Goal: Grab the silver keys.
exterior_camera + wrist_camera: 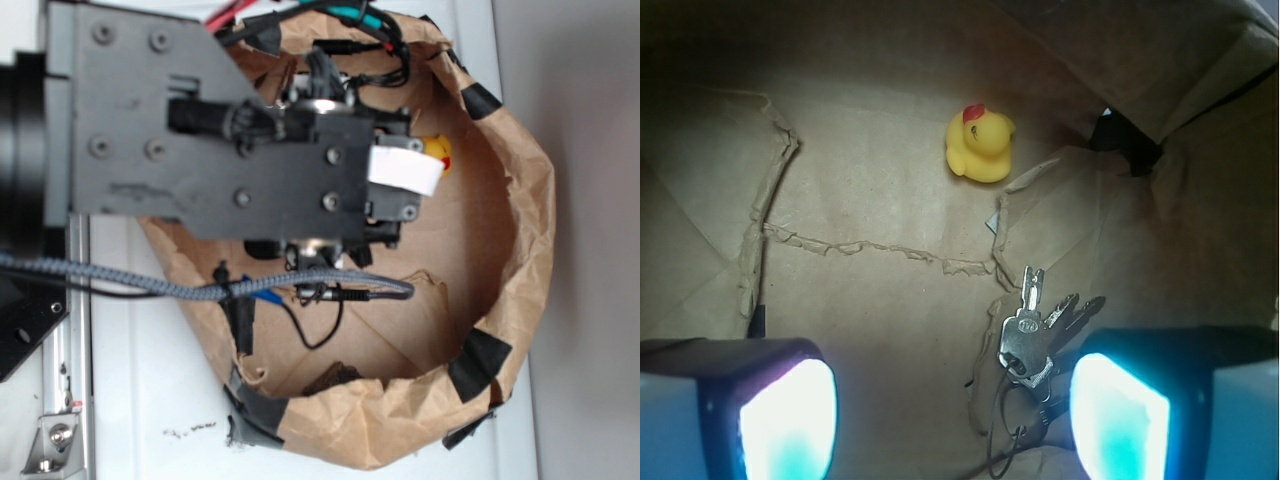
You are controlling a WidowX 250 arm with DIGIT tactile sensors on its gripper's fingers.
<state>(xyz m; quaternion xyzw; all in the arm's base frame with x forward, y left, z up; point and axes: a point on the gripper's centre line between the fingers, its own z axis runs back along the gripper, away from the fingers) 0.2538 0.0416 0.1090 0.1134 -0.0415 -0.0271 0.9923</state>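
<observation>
The silver keys (1032, 332) lie fanned on the brown paper floor in the wrist view, their thin wire ring trailing toward the bottom edge. My gripper (955, 410) is open, its two glowing pads wide apart. The keys lie between the pads, close against the right pad (1118, 415) and far from the left pad (788, 420). In the exterior view my gripper (385, 180) hangs inside the paper-lined bin and the keys are hidden beneath the arm.
A yellow rubber duck (980, 143) sits farther ahead on the paper, also peeking out by the arm (437, 150). Crumpled brown paper walls (520, 230) taped with black tape ring the bin. Torn paper seams (860, 245) cross the floor. Cables (300, 290) hang beside the arm.
</observation>
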